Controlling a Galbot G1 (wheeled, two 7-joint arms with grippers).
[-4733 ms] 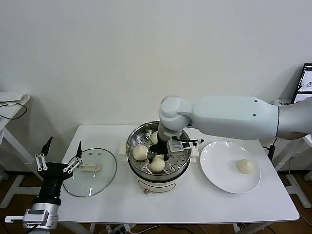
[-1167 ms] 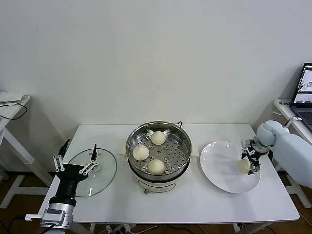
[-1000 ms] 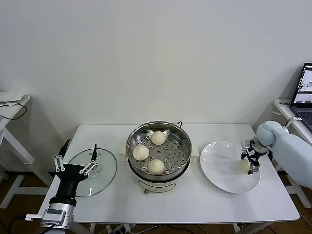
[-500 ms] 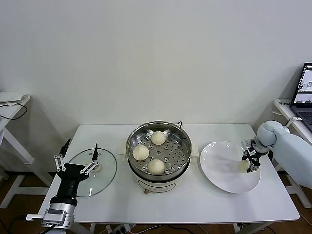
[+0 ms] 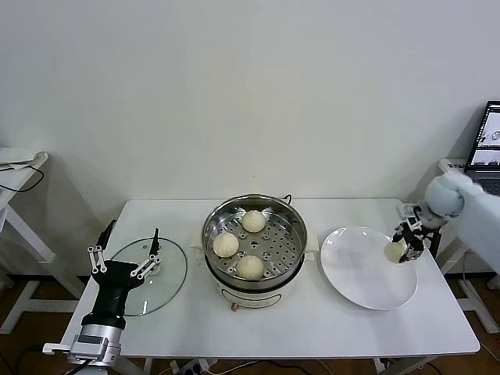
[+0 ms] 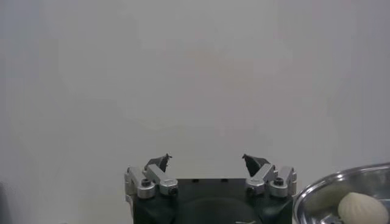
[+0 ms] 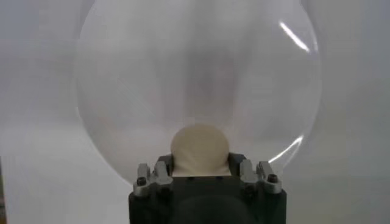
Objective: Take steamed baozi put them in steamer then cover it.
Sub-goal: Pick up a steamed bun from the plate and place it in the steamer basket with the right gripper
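Observation:
The shiny steamer (image 5: 211,226) stands mid-table with three steamed baozi (image 5: 253,220) on its perforated tray. A fourth baozi (image 5: 393,251) hangs just above the right side of the white plate (image 5: 355,273), with my right gripper (image 5: 403,247) shut on it. In the right wrist view that bun (image 7: 199,146) sits between the jaws of the right gripper (image 7: 199,163), the plate (image 7: 152,91) below it. My left gripper (image 5: 125,255) stands open over the glass lid (image 5: 168,280) at the table's left. The left wrist view shows the left gripper (image 6: 208,163) holding nothing, with the steamer (image 6: 314,193) off to one side.
A laptop (image 5: 488,144) sits on a side desk at the far right, close behind the right arm. Another small table (image 5: 17,166) stands at the far left. Bare white tabletop (image 5: 312,332) runs along the front edge.
My right gripper has closed on the last baozi and lifted it off the plate, up and slightly to the right. The left arm has barely moved.

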